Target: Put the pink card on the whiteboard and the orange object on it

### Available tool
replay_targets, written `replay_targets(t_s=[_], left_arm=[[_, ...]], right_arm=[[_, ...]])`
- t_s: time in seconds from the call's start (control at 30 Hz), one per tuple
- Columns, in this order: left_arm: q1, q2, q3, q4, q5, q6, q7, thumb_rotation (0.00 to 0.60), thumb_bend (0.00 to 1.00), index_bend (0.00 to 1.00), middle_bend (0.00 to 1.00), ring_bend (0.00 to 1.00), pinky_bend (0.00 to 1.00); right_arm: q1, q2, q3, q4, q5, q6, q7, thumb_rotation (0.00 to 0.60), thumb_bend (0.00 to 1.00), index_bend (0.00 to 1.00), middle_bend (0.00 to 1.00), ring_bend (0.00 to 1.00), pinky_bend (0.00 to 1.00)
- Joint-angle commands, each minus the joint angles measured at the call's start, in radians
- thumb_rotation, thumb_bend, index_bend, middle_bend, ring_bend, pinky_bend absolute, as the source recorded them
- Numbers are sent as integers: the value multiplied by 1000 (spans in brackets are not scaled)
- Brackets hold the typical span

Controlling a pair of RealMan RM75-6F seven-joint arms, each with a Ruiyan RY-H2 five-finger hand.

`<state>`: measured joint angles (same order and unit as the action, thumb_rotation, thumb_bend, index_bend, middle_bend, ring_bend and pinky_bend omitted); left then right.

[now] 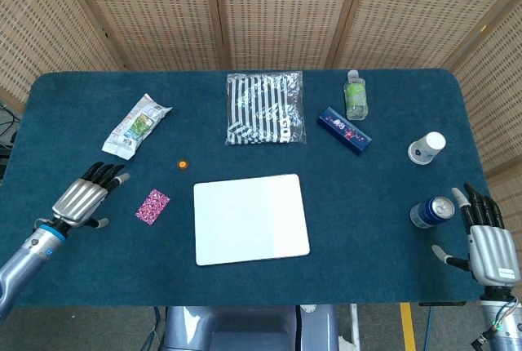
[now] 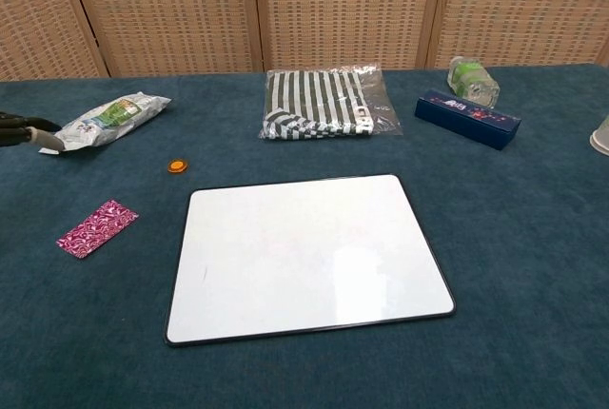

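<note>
The pink patterned card lies flat on the blue cloth, left of the whiteboard. A small orange disc sits just beyond the board's far left corner. My left hand hovers open with fingers spread, a short way left of the card; only its fingertips show at the chest view's left edge. At the near right table edge my right hand stays open and holds nothing.
A snack bag lies far left, a striped cloth packet at the back centre. A bottle, a dark blue box, a paper cup and a can are on the right; the can is close to my right hand.
</note>
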<state>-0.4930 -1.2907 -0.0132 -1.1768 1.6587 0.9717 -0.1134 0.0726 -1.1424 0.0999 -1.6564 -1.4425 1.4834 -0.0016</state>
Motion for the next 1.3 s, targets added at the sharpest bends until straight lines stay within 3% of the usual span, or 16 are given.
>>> replay_targets(t_s=[0.03,0.27,0.6,1.3], left_arm=[[-31,-24,5,9,-11,-41,22,600,89,133,0,0,0],[-57,-30,14,-30,-34,-76,52,600,95,205,0,0,0],[-91,-63,-1,-64,-114,-135,197,600,98,205,0,0,0],[-122,-150,-2,-31,-197,-161,309,600,99,205,0,0,0]], right_arm=[[0,0,0,-1,1,0,1,600,53,0,0,0,0],[0,2,0,-1,2,-4,8,600,53,0,0,0,0],[-1,4,0,-1,0,-3,17,600,53,0,0,0,0],[-1,10,-1,-4,0,-8,36,600,53,0,0,0,0]])
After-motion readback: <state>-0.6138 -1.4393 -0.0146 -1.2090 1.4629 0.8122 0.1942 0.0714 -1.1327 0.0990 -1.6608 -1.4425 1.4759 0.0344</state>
